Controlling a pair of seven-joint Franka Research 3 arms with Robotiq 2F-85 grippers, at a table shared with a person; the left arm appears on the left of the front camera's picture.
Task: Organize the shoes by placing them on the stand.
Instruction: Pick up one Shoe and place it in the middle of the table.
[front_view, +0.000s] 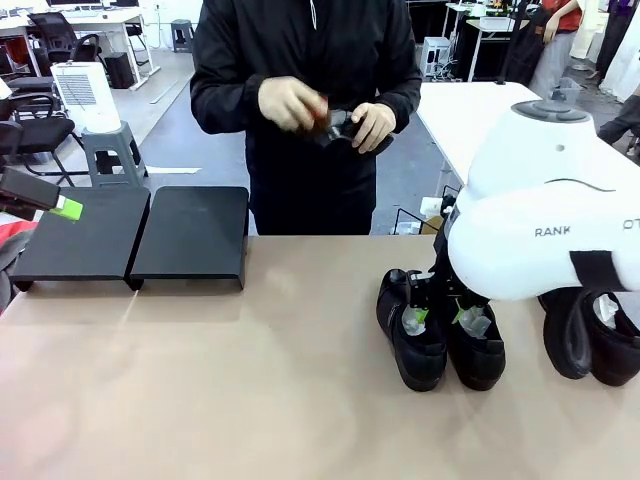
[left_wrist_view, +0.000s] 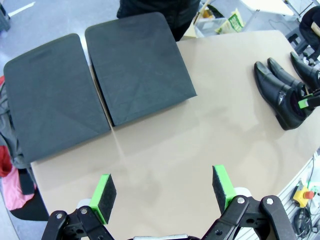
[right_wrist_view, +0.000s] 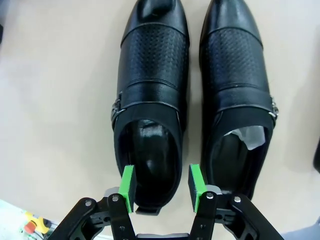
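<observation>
Two glossy black shoes (front_view: 440, 335) stand side by side right of centre, toes toward the person; another pair (front_view: 592, 345) sits at the far right, partly behind my right arm. My right gripper (right_wrist_view: 162, 187) is open just above the heel opening of the empty shoe (right_wrist_view: 152, 65), one pad over the opening, the other over the gap beside the paper-stuffed shoe (right_wrist_view: 237, 65). The two black platforms of the stand (front_view: 190, 235) (left_wrist_view: 50, 95) lie bare at the back left. My left gripper (left_wrist_view: 162, 192) hangs open, high above the table in front of the stand, holding nothing.
A person stands at the far edge behind the stand, both hands (front_view: 330, 115) on a small dark object at chest height. A grey step stool (front_view: 110, 150) carries a white appliance beyond the table. Bare tabletop (front_view: 250, 380) stretches between stand and shoes.
</observation>
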